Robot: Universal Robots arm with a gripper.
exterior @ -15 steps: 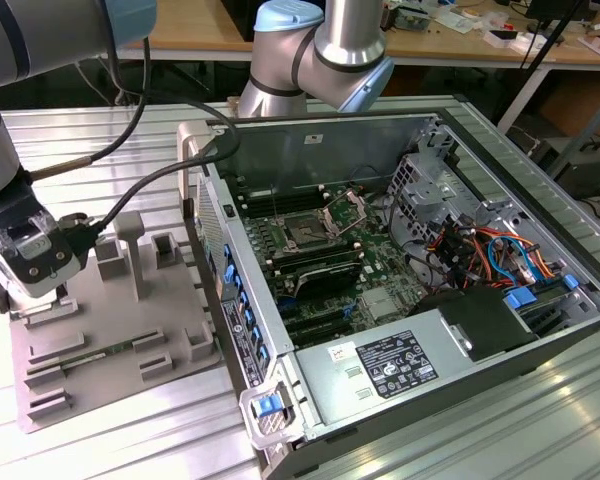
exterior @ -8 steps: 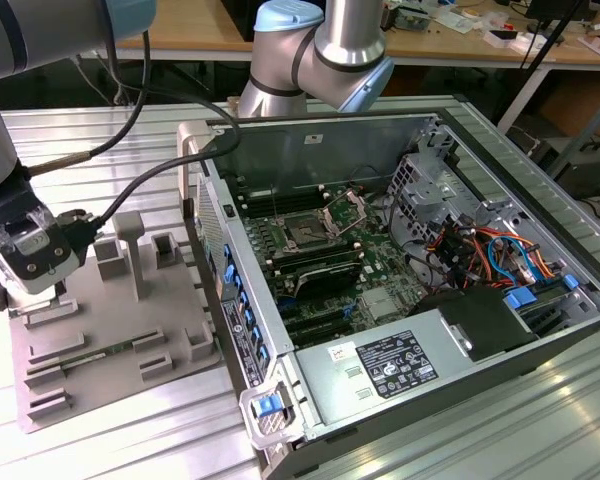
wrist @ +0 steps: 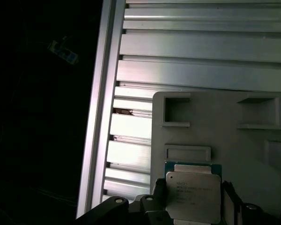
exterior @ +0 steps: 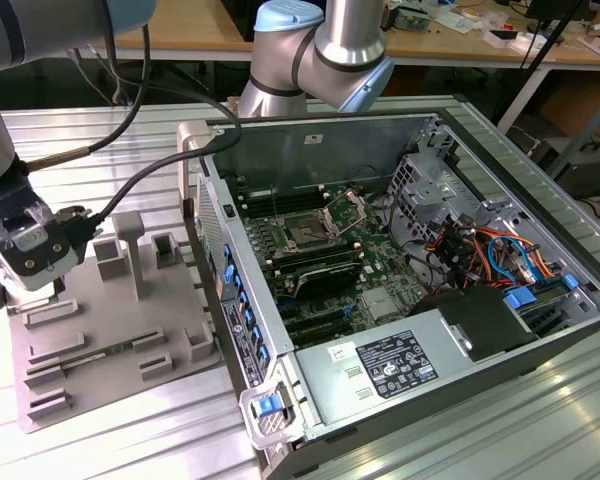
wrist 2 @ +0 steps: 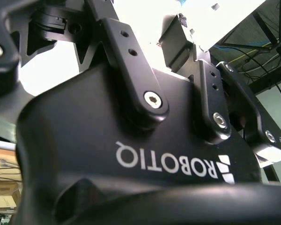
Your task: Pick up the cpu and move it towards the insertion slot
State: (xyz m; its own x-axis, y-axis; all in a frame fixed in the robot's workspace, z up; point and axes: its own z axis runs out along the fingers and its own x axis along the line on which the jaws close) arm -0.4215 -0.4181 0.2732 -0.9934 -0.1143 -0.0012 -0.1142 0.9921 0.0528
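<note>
In the exterior view the gripper [exterior: 25, 255] hangs at the far left of the frame, over the left edge of a large grey plastic tray with raised blocks [exterior: 110, 345]. The tray lies on the ribbed aluminium table [exterior: 110, 130], and a long thin green strip [exterior: 85, 357] rests in one of its slots. The first wrist view shows what that view hides. The small flat square cpu [wrist: 193, 197], dull grey metal on top with a thin green rim, sits between two dark fingers [wrist: 158, 191]. One finger stands against each opposite edge, so the gripper looks clamped on the cpu above a corner of the tray. Whether the chip has left the tray's surface I cannot tell. Fine print covers the cpu's top. The second wrist view looks up at the gripper's black housing [wrist 2: 131, 140], which carries white lettering, and at its bolted black link arms [wrist 2: 136, 79] against a bright background. Back in the exterior view, the insertion slot [exterior: 305, 233] lies at mid-frame, well apart from the gripper. It is a square socket with a dark centre and a shiny silver frame, and its hinged bracket [exterior: 345, 212] is raised. It sits on the motherboard inside an open grey metal computer case [exterior: 320, 145]. The case also holds blue and orange cables [exterior: 500, 255] at the right and a grey power supply box bearing a white printed label [exterior: 395, 365] in the lower middle.
</note>
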